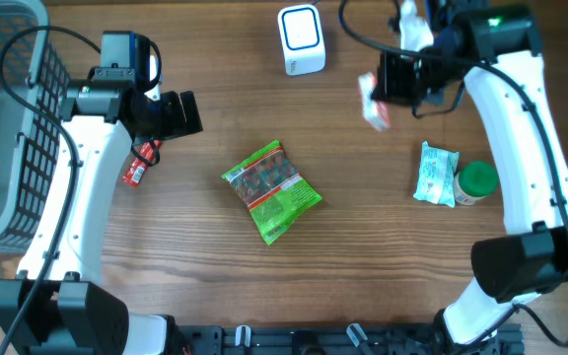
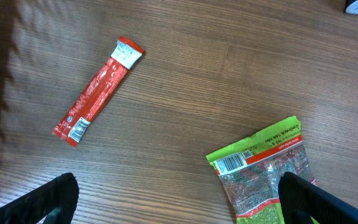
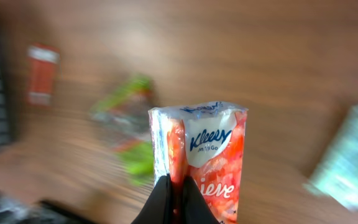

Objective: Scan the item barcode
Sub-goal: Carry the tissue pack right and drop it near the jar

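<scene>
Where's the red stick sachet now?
The thin red stick sachet lies table-left in the overhead view, beside the left arm, between the grey mesh basket and green snack packet.

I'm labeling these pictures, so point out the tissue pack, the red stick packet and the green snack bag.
tissue pack point(image 3: 202, 152), right wrist view, on its white brand label
red stick packet point(image 2: 98, 92), left wrist view, middle of its body
green snack bag point(image 1: 271, 190), overhead view, centre of its front
</scene>
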Tool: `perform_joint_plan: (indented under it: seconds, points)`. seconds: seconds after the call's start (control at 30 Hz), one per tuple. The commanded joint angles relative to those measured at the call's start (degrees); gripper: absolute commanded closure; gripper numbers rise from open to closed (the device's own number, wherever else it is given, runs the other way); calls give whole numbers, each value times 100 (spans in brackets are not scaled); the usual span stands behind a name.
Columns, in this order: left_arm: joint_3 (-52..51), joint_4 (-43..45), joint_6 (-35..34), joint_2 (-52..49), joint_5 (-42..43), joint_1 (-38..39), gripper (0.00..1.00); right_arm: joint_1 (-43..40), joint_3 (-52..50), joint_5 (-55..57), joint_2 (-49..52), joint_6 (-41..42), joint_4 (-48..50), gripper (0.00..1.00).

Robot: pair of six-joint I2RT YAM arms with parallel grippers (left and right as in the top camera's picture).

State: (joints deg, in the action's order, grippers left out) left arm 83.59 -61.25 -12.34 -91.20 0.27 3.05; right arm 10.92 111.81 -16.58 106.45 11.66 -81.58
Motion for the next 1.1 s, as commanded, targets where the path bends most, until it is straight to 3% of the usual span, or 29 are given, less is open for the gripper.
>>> perform_joint_plan:
  seconds: [0.0, 0.27, 0.33, 0.43, 0.67, 0.87, 0.97, 1.07]
  points:
    - [0, 13, -15, -4, 28, 4, 0, -17, -984, 1325, 122, 0, -50, 95]
    - [0, 13, -15, -4, 28, 4, 0, -17, -2907, 2076, 122, 57, 986, 91]
    - [0, 13, -13, -4, 28, 4, 0, -17, -3189, 2133, 122, 42, 1185, 87]
    - [0, 13, -13, -4, 28, 4, 0, -57, -3515, 2433, 122, 55, 1344, 72]
    - [0, 13, -15, -4, 28, 4, 0, -142, -3652, 2907, 122, 498, 1427, 59]
    - [0, 13, -13, -4, 28, 4, 0, -140, -3650, 1698, 122, 216, 1589, 59]
    - [0, 13, -15, -4, 28, 4, 0, -140, -3650, 87, 122, -334, 1856, 59]
    - [0, 13, -15, -4, 28, 4, 0, -140, -3650, -1298, 122, -356, 2133, 65]
